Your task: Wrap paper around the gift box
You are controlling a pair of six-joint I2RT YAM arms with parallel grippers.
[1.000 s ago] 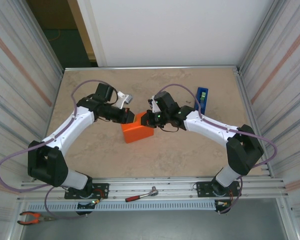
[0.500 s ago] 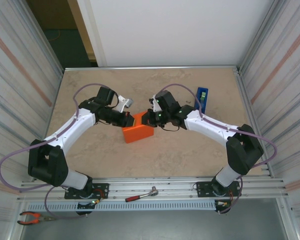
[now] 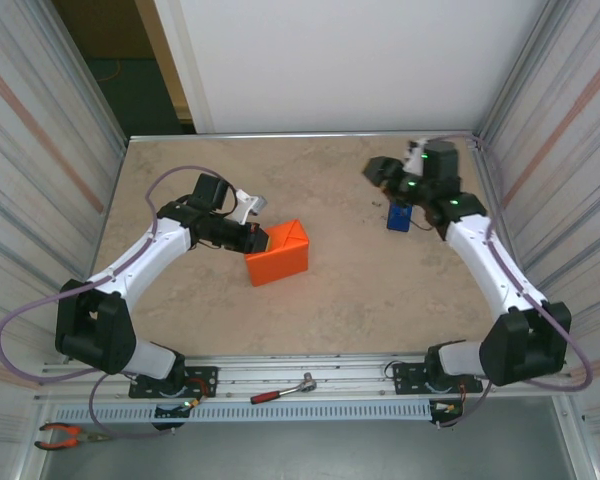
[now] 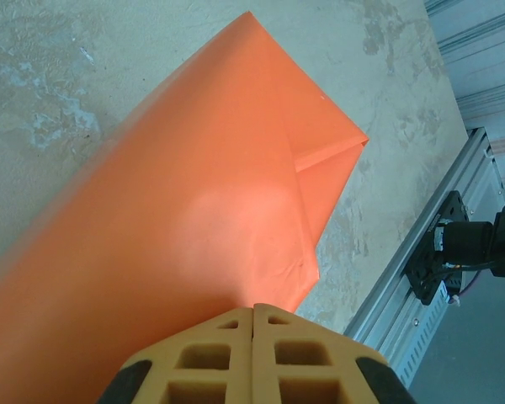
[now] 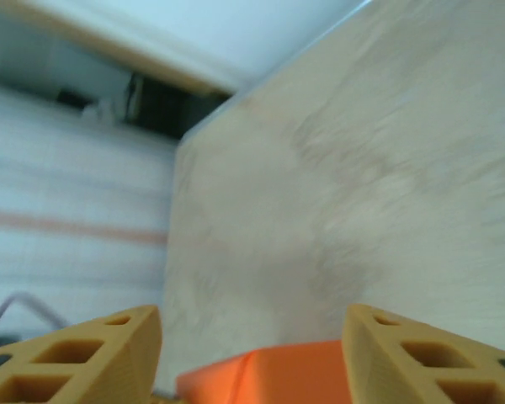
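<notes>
The orange paper point(image 3: 277, 253) is folded into a box-shaped parcel at the table's middle left, with a triangular flap on its end face point(image 4: 320, 168). The gift box is hidden under it. My left gripper point(image 3: 259, 240) is shut, its yellow fingertips point(image 4: 254, 309) closed flush together and resting against the parcel's left side. My right gripper point(image 3: 372, 172) hangs open at the back right, well away from the parcel, with nothing between its fingers point(image 5: 252, 337). The paper point(image 5: 278, 374) shows low in the right wrist view, which is blurred.
A blue tape dispenser point(image 3: 400, 216) stands at the back right, partly under my right arm. A red-handled ratchet point(image 3: 280, 391) lies on the front rail and orange pliers point(image 3: 65, 435) at the near left. Ribbed panels wall both sides of the table point(image 3: 380, 300).
My right gripper has opened, left the parcel's right end and swung to the back right above the tape dispenser. The left gripper stays shut against the parcel.
</notes>
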